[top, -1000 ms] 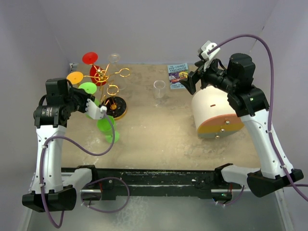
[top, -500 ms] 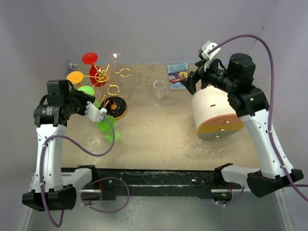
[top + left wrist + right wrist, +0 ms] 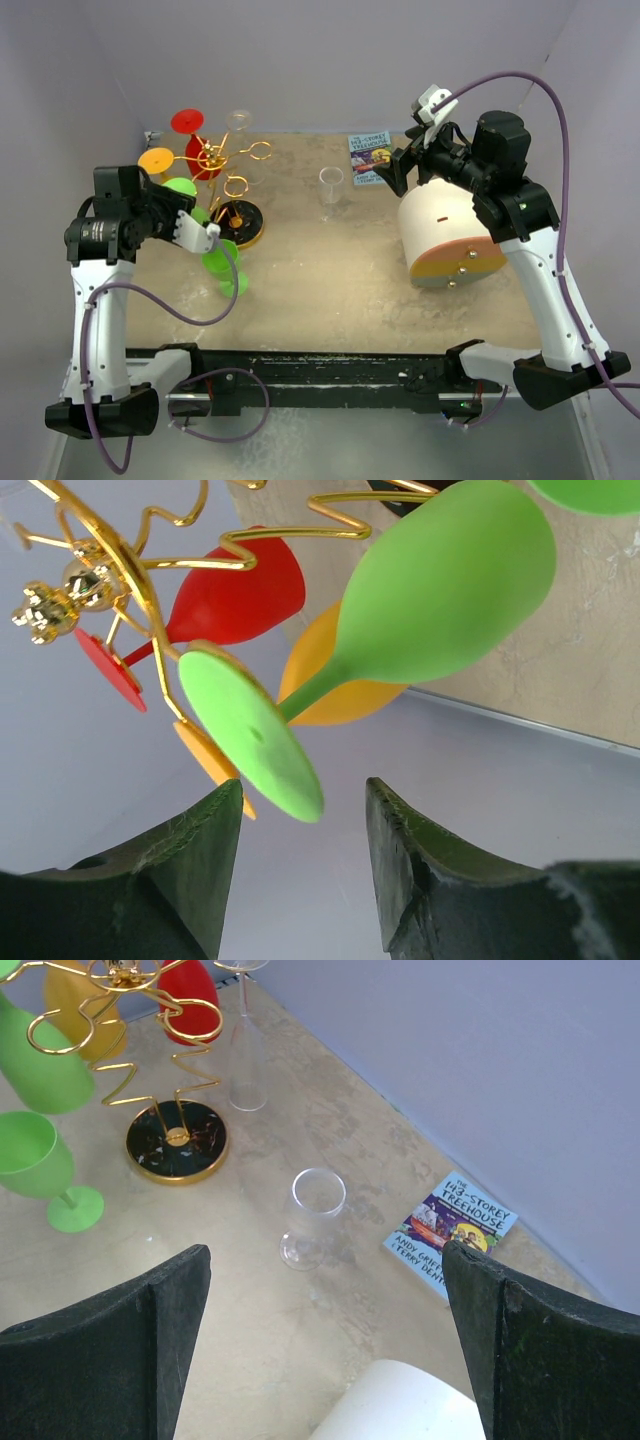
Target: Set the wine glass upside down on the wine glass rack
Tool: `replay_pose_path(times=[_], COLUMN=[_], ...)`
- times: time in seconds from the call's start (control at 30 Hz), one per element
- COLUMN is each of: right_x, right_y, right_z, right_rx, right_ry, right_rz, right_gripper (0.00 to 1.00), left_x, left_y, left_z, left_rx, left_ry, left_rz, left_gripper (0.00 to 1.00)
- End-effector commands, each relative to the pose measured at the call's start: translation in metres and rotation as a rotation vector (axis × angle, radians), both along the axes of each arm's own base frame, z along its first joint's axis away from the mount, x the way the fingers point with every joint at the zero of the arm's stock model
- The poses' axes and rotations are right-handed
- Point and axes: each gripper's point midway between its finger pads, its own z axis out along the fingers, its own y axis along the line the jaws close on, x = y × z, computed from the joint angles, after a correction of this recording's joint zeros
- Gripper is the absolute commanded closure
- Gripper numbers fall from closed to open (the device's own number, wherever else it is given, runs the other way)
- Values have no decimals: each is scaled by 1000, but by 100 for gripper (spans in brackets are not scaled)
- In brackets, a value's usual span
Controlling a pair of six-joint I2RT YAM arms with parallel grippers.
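Gripper on left arm [image 3: 302, 792] is about half open, empty, close to green wine glass [image 3: 420, 600] hanging upside down on gold wine glass rack [image 3: 209, 156], far-left tabletop [image 3: 330, 270]. Right gripper [image 3: 325, 1252] gapes wide, holding nothing.

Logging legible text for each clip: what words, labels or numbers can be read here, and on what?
"143-STOREY TREEHOUSE": on the cover of the blue book, in the right wrist view.
"ANDY GRIF": lower on that cover; the rest is hidden.
A second name line beneath it is too small to read.
In the top view the cover print is too blurred to read.
No other text shows.
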Motion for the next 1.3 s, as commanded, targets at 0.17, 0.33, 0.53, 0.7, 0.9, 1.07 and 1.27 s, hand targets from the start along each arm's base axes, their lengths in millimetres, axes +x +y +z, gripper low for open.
replay_pose_path(times=[0.17,0.33,0.53,0.7,0.9,1.07,1.27], right_x=[-4,-5,-4,-1,2,7,8], right_y=[1,0,2,4,6,7,7], right_z=[18,18,16,14,10,7,5], right_rx=[15,12,8,8,3,-1,-4], right_ry=[-71,-74,-71,-61,-47,-31,-28], right_rz=[25,24,31,38,43,41,37], right_gripper=[0,0,0,0,0,0,0], left_x=[-5,-13,-35,-49,-61,-64,-56], left_y=[-19,-42,-79,-88,-93,-100,-104], left_z=[56,72,93,86,71,80,89], left_rx=[-200,-410,-804,-957,-1028,-1107,-1176], left_ry=[-134,-138,-49,63,153,175,190], left_rz=[32,36,85,181,256,269,291], left_gripper=[42,42,34,37,41,42,43])
